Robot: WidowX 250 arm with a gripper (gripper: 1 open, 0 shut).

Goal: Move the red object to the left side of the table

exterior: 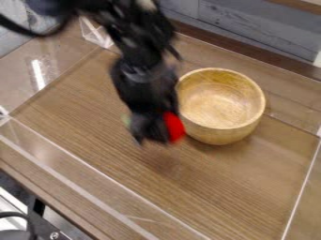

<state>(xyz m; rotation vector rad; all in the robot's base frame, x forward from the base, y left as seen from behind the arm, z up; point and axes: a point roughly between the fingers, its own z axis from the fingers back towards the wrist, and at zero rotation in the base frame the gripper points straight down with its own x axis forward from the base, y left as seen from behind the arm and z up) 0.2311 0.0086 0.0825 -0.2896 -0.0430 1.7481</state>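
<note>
A single overhead, angled view of a brown wood-grain table (75, 112); low clear acrylic walls (38, 155) border it, catching pale reflections along the left and lower edges of the frame.

At the upper left and centre, a black robot arm (131, 37) reaches down into the scene; it is heavily blurred, so its joints and outline are hard to make out. Its gripper (153, 129) hangs just left of centre, pointing steeply downward; the jaws are partly closed around the red object (174, 127), which shows on the gripper's right side as a small, glossy, bright red rounded shape. Blur softens its edges, and the dark fingers cover its left part; any leafy top cannot be made out here. The red object sits near the middle of the frame, raised a little off the tabletop, with a faint dark shadow on the wood beneath it; it appears just beside the left rim of the bowl, though whether the two touch cannot be told.

To the right of centre stands a round, light wooden bowl (251, 117), upright, its pale interior visible; beyond it, at the upper right, a grey planked wall (269, 23) closes the scene.
</note>
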